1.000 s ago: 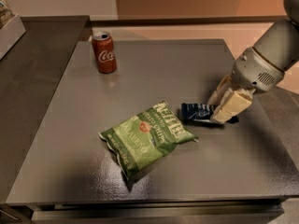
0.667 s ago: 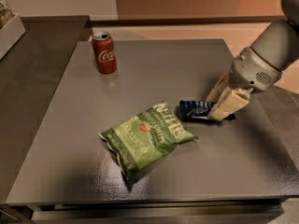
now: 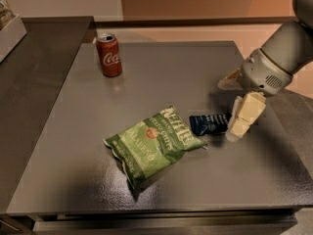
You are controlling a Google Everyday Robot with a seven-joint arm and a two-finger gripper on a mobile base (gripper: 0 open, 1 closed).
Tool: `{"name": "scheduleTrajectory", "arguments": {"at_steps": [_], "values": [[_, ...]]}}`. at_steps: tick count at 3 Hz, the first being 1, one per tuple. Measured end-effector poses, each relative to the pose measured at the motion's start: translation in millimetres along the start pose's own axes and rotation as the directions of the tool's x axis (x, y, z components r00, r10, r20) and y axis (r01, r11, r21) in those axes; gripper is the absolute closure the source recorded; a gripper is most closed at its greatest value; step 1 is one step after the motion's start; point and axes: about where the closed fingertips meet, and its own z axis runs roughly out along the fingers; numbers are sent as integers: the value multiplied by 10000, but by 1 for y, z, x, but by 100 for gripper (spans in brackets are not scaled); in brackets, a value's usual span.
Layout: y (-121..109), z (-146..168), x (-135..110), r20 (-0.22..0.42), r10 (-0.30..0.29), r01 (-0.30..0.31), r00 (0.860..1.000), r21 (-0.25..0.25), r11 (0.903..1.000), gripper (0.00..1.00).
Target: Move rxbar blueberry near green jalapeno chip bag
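On the dark grey table (image 3: 195, 72), nearest lies the green jalapeno chip bag (image 3: 146, 143). Just beside its right edge is the rxbar blueberry (image 3: 210, 124), flat on the table. The gripper (image 3: 238, 128) is at the bar's right end; it is not gripping. Far left stands a Coca-Cola can (image 3: 108, 55).

gripper (image 3: 231, 113) just above rxbar blueberry (image 3: 209, 124)

Dim warm light, perhaps from overhead; hand (image 3: 230, 110) at right shadows the table (image 3: 161, 67)
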Motion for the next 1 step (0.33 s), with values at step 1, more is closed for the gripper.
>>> {"name": "scheduleTrajectory", "arguments": {"at_steps": [1], "values": [[0,0,0,0,0,0,10000,0,10000,0]]}}
